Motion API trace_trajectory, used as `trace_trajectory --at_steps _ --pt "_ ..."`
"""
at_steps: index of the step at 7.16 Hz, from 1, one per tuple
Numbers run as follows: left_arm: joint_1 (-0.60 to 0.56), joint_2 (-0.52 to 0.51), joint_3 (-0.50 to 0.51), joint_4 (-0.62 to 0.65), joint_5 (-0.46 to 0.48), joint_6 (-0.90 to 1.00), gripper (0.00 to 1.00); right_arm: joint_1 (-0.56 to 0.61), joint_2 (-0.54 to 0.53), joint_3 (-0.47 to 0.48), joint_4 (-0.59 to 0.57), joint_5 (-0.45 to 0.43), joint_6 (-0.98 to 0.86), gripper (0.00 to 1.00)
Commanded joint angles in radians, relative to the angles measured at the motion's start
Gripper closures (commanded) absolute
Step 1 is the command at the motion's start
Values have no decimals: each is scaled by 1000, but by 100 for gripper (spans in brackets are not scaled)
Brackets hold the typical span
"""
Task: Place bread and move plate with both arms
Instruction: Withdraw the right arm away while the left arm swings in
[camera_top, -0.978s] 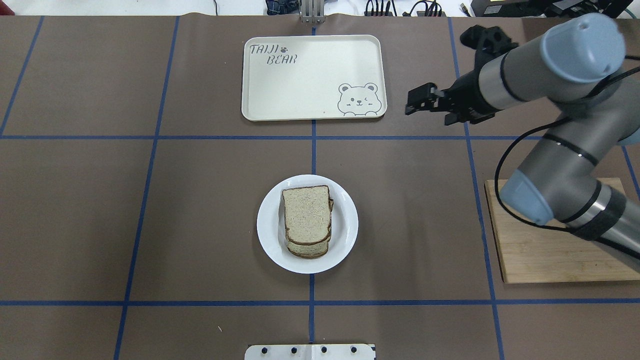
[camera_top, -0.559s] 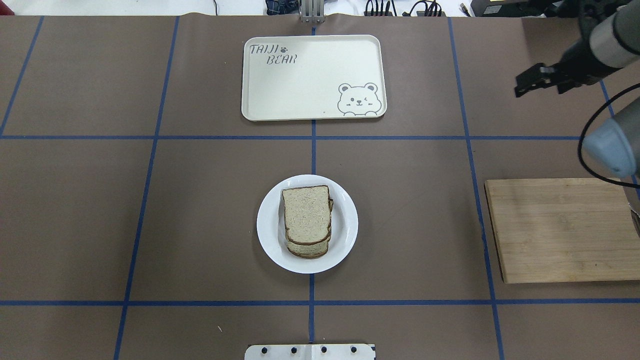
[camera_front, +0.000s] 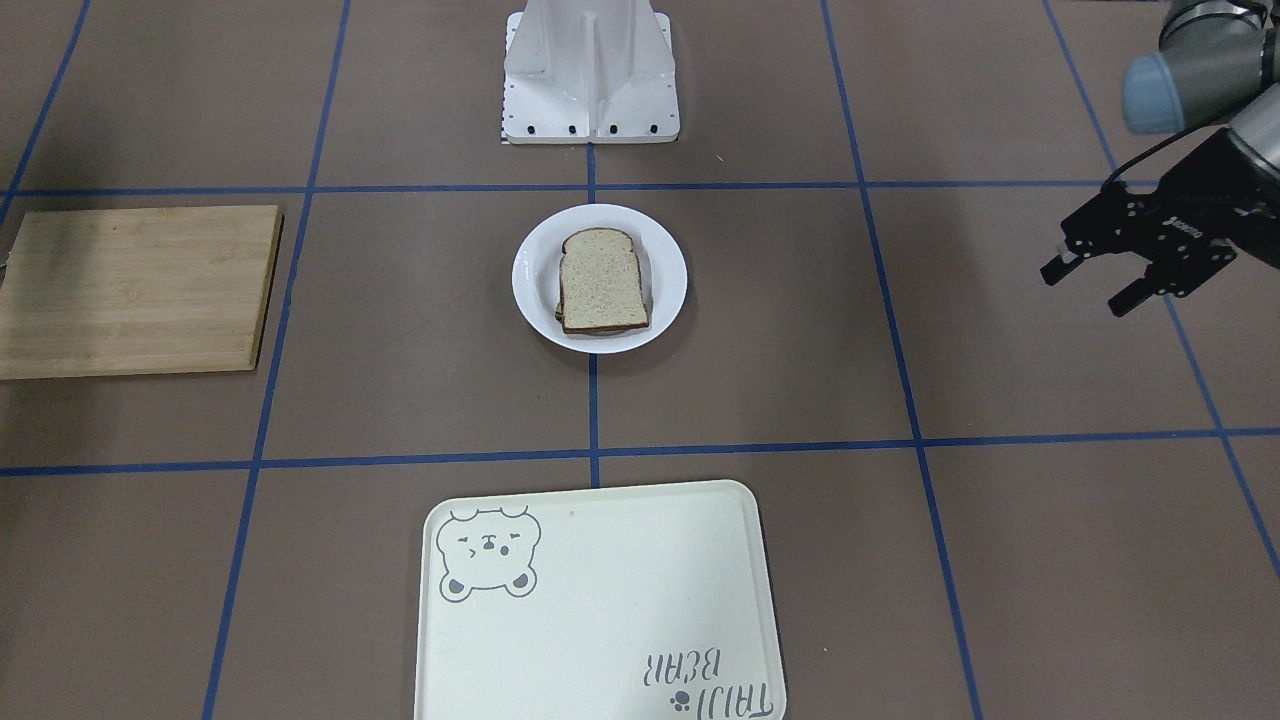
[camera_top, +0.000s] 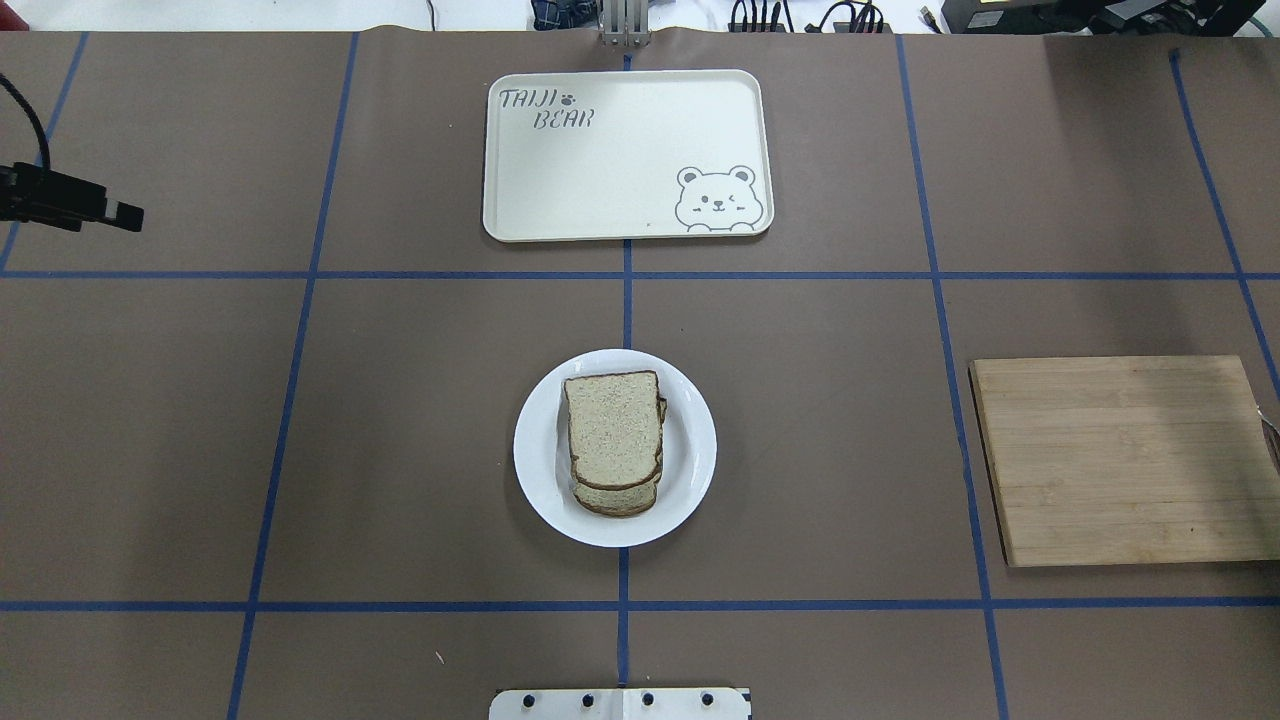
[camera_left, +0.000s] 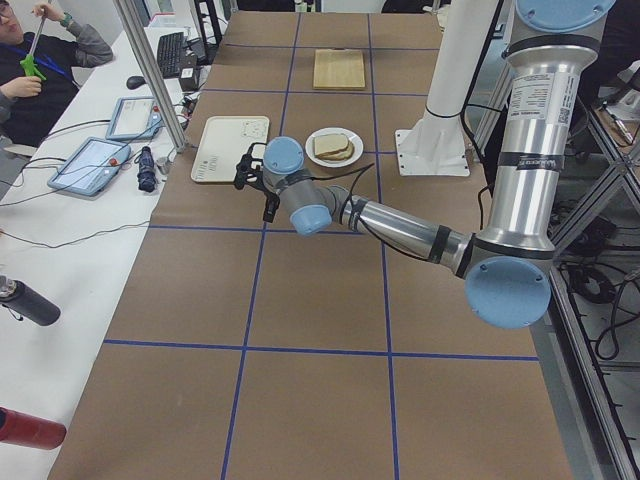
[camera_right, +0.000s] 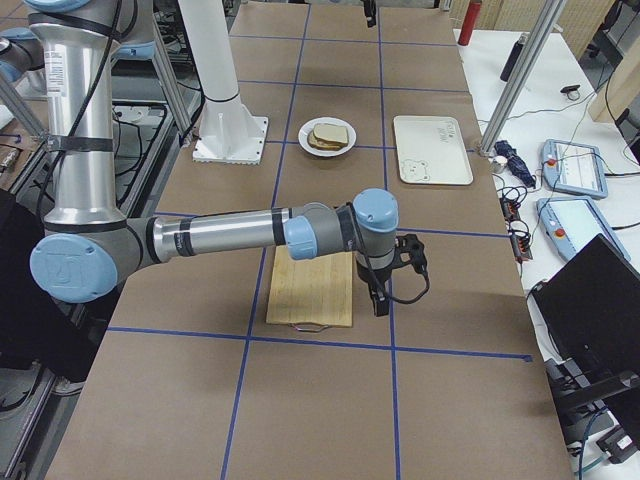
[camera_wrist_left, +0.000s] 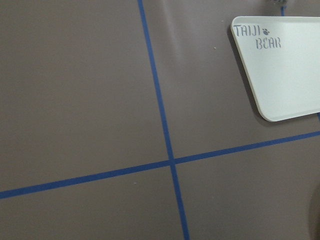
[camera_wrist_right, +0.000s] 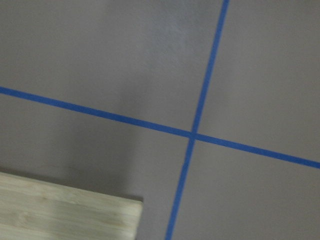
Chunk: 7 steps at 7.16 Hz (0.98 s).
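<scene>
The round white plate (camera_top: 690, 450) sits mid-table and holds a stack of bread slices. The top slice, the plain speckled bread (camera_top: 613, 430), lies flat with its rounded end toward the robot. Plate (camera_front: 665, 275) and bread (camera_front: 600, 278) also show in the front view. My left gripper (camera_front: 1088, 288) hovers open and empty far to the plate's left, and shows at the overhead view's left edge (camera_top: 110, 212). My right gripper (camera_right: 380, 298) shows only in the exterior right view, beside the wooden board. I cannot tell if it is open or shut.
A cream bear tray (camera_top: 600, 170) lies beyond the plate, and its corner shows in the left wrist view (camera_wrist_left: 285, 70). A wooden cutting board (camera_top: 1120, 460) lies to the right, with a corner in the right wrist view (camera_wrist_right: 65, 210). The robot's white base (camera_front: 590, 70) stands on the near side of the plate.
The right arm has swung away to the right, out of the overhead view, uncovering the board. The left gripper has come in at the left edge. Plate and bread have not moved.
</scene>
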Motion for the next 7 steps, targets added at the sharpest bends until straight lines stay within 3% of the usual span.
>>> trace_trajectory --at_steps 1,3,5,6,7 --pt "152 -87 45 -78 35 -192 2 87 -117 -12 -21 -44 -101 0" --pt "327 -143 84 -111 201 -240 2 128 -137 -6 -19 -46 -162 0" --pt "415 -212 224 -334 210 -386 2 128 -131 -6 -23 -28 -159 0" --pt "459 -235 243 -418 213 -500 2 128 -131 -6 -23 -12 -159 0" --pt "527 -243 243 -463 304 -548 2 128 -127 -7 -23 -12 -155 0"
